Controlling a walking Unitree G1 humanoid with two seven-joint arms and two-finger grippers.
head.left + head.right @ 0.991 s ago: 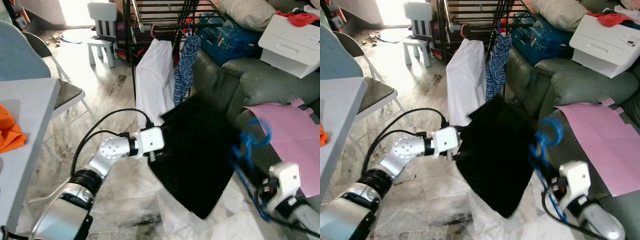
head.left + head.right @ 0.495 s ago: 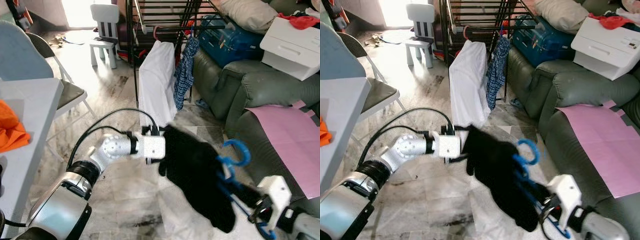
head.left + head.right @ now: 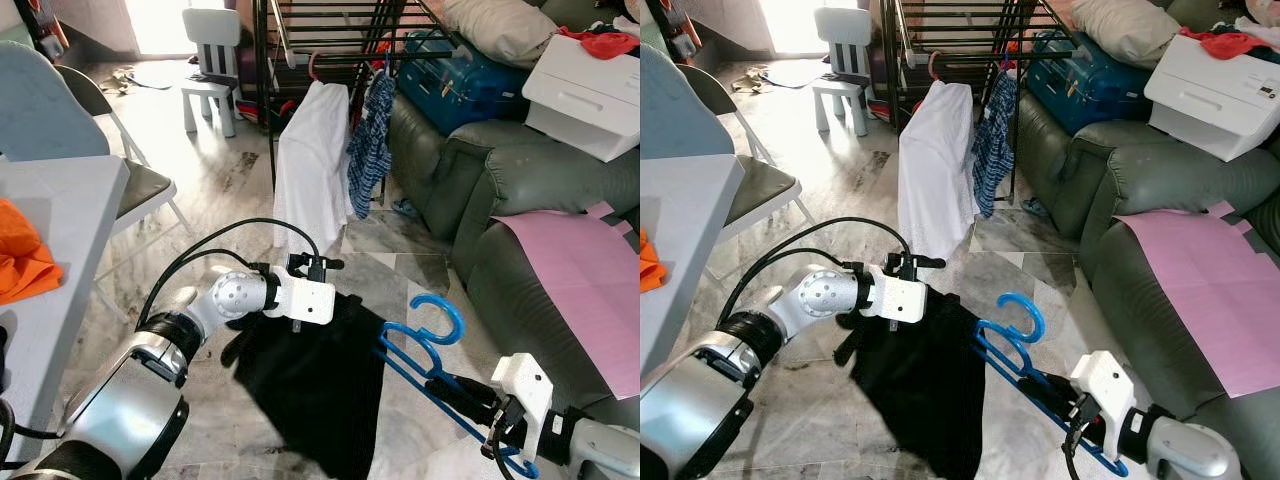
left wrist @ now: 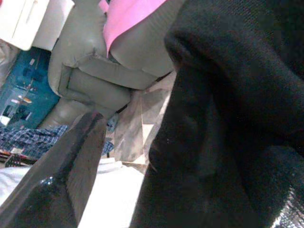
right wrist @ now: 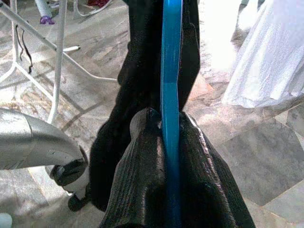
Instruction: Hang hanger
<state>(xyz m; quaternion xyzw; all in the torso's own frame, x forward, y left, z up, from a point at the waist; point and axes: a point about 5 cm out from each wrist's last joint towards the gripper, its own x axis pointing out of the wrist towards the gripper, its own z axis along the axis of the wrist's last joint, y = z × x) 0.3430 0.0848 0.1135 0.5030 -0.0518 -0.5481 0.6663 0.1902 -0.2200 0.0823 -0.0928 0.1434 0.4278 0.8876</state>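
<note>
Your robot's two silver arms, white at the wrists

Your left arm (image 3: pixel 150 375) is brushed silver with a black ribbed band, a round screw-dotted joint, a white wrist block and looping black cables. Your right arm (image 3: pixel 1175 445) has the same white block and black cable. Each gripper's fingers (image 5: pixel 142 185) are black and textured.

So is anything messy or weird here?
Yes. The black garment droops from the left gripper instead of hanging on the blue hanger, which the right gripper pinches tilted beside it. An orange cloth lies crumpled on the white table.
</note>
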